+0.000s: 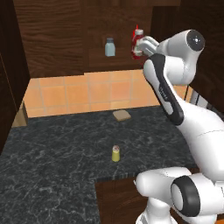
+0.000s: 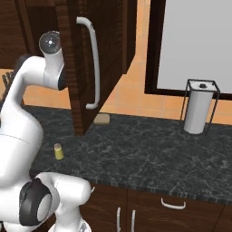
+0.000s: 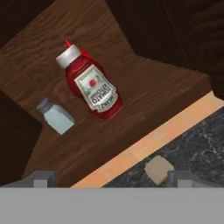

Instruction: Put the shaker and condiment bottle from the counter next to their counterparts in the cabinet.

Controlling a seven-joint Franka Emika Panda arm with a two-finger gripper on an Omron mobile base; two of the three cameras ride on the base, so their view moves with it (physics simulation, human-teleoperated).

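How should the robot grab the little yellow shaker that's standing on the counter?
Probably around the shaker's yellow body, just below its grey cap, coming straight down from above with the open gripper. It stands upright and alone on the counter, so nothing blocks either side, and its round sides suit two fingers.

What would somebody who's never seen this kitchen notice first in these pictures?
Probably the white arm reaching up into the cabinet, its open gripper drawn back from the condiment bottle, which stands on the shelf near the pale grey-blue shaker. The red tip of the squeeze bottle peeks out behind it. Next, the yellow shaker alone on the counter below.
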